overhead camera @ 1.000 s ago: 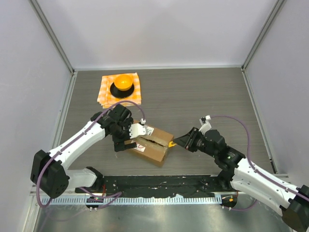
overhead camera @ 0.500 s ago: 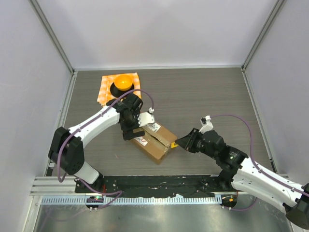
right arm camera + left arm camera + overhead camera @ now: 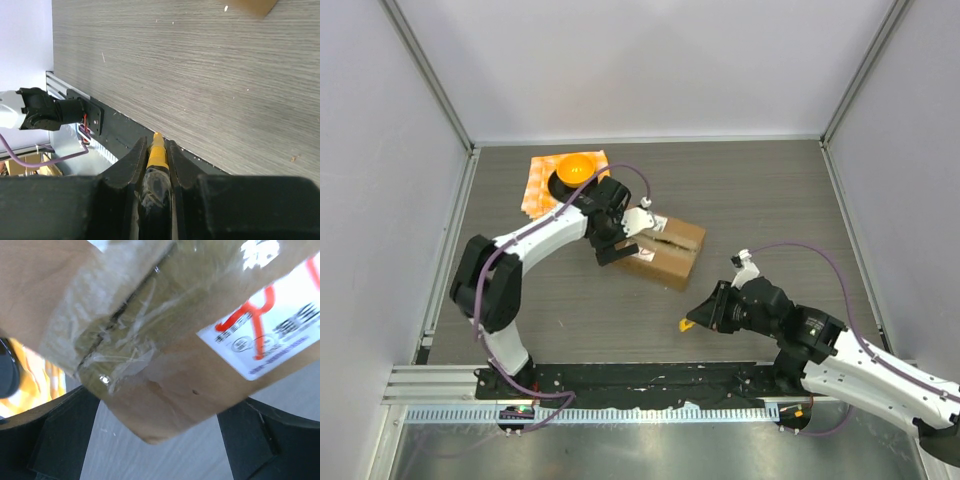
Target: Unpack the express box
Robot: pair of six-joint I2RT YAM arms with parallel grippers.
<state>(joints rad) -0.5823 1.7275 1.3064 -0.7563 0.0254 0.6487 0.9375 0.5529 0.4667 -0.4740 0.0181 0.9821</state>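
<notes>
The express box (image 3: 667, 247) is a brown carton with a white label, a red-marked sticker and clear tape along its seam. It lies mid-table. My left gripper (image 3: 620, 238) is open around its left end. In the left wrist view the box (image 3: 165, 340) fills the frame, with one corner between my black fingers (image 3: 60, 435). My right gripper (image 3: 708, 315) is apart from the box, near the front edge. It is shut on a black tool with a yellow tip (image 3: 687, 325), which also shows in the right wrist view (image 3: 157, 150). A corner of the box (image 3: 255, 5) shows at that view's top.
An orange checked cloth (image 3: 535, 185) lies at the back left with a black dish holding an orange object (image 3: 575, 172) on it, just behind my left arm. A black rail (image 3: 650, 378) runs along the near edge. Grey walls enclose the table.
My left gripper has pushed the box away from the front edge toward the back right and turned it. My right gripper has drawn back toward the near edge with the tool, away from the box.
</notes>
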